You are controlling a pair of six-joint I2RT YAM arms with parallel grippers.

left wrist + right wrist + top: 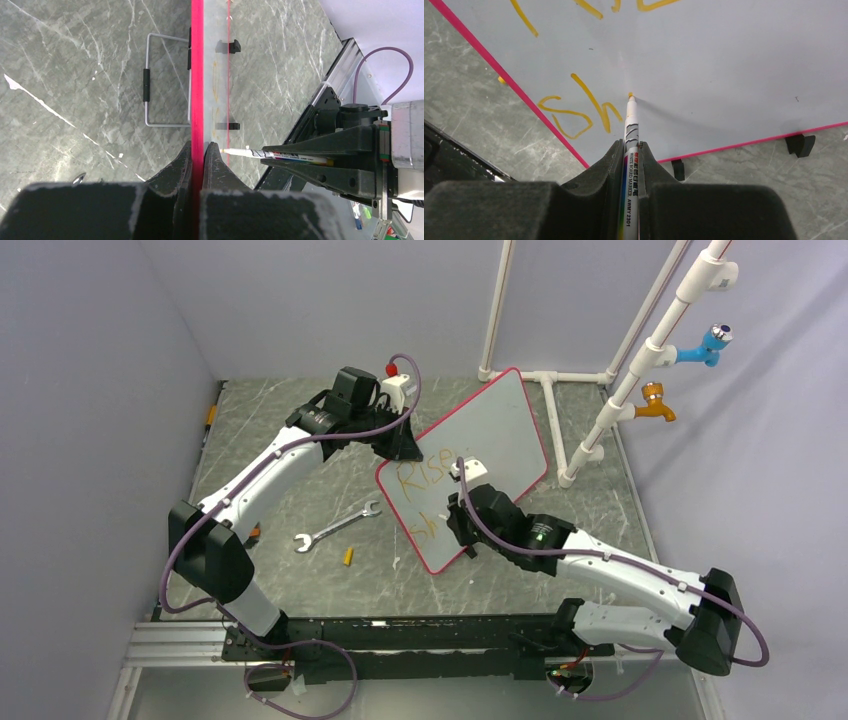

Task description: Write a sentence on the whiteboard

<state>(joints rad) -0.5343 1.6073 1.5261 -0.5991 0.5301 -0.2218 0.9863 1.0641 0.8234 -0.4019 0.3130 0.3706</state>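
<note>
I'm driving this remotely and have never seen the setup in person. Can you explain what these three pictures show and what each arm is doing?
The overhead picture looks down on two white and black robot arms bolted at the near edge of a grey marbled table. The other two pictures come from cameras on the wrists, so each shows its own black fingers at the bottom.

The left gripper is shut on the red-pink rim of the large white whiteboard, holding it propped on edge. The right gripper is shut on a white whiteboard marker, its orange tip at the board.

The orange handwritten sentence so far reads "Rise" above and "sh" below.

On the table lie a silver open-ended wrench and a small yellow piece, perhaps the marker's cap.
</note>
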